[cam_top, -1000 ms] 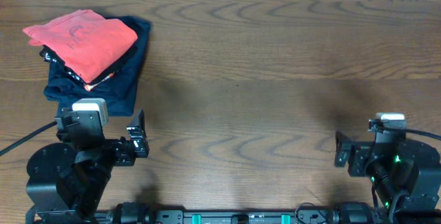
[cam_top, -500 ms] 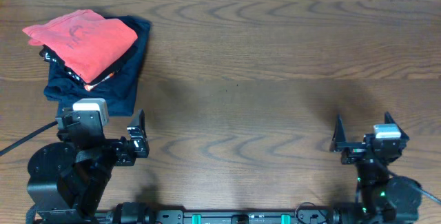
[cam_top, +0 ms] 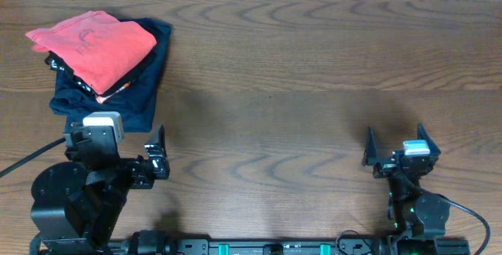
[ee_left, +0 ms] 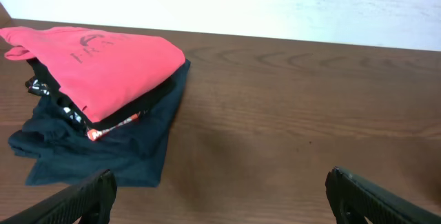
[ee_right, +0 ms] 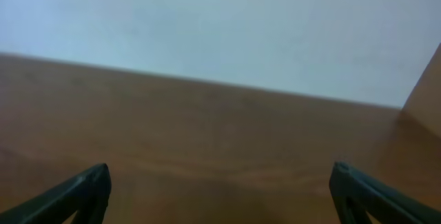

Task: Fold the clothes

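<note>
The coral-red T-shirt [cam_top: 98,45] lies folded at the table's far left, on top of a stack of other garments. It also shows in the left wrist view [ee_left: 103,62], with faint dark lettering on it. My left gripper [cam_top: 157,159] is open and empty at the near left, just in front of the stack; its fingers frame the left wrist view [ee_left: 220,189]. My right gripper [cam_top: 396,143] is open and empty at the near right, far from the shirt. The right wrist view [ee_right: 220,186] shows only bare wood between the fingers.
A black folded garment [cam_top: 72,78] [ee_left: 52,93] and a navy-blue folded garment [cam_top: 145,90] [ee_left: 110,148] lie under the red shirt. The brown wooden table [cam_top: 298,90] ends at a white wall at the far edge.
My right arm has swung left and turned so that its open fingers point toward the far edge. The left arm and the stack of garments have not moved.
</note>
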